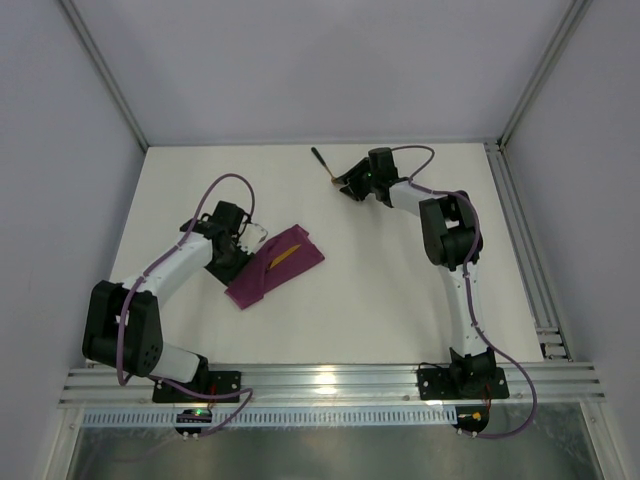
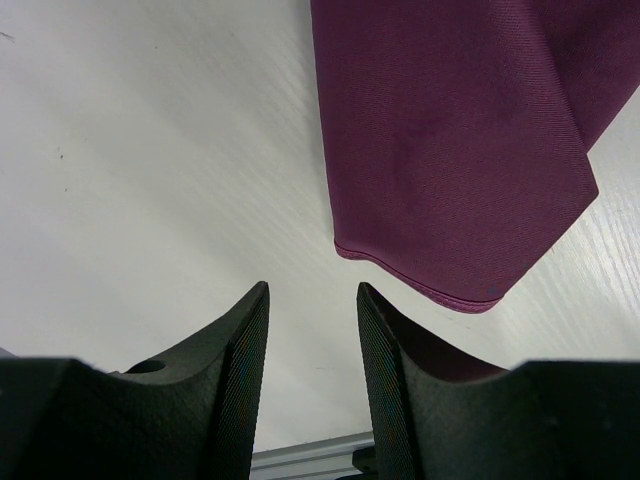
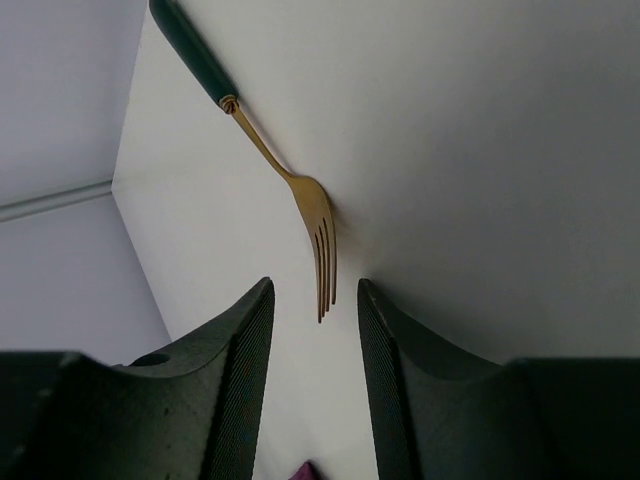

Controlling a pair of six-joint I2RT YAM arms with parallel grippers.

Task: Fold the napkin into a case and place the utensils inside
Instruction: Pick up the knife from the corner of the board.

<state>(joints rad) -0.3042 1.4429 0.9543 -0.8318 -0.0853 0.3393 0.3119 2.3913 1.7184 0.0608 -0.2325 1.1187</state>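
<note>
Table [image 1: 380,290] open btwn napkin [image 1: 275,270] hem & fork [image 1: 322,163].

Napkin [image 1: 255,285] plain magenta-purple, unpatterned; fork [image 3: 315,207] gold head, dark green-black handle; knife [image 1: 283,255] a gold sliver; table [image 1: 380,290] white, faintly grained.

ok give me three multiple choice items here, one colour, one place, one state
1. What colour is the napkin? A green B magenta-purple C white
2. Where is the fork? A by the left arm's base B on the napkin C far across the table, at the right gripper
3. How is the left gripper? A open, empty B shut on the fork C shut on the napkin
Key: B, the left wrist view shows it; C, its tines lie before that gripper; A, bare table shows in its gap.
</note>
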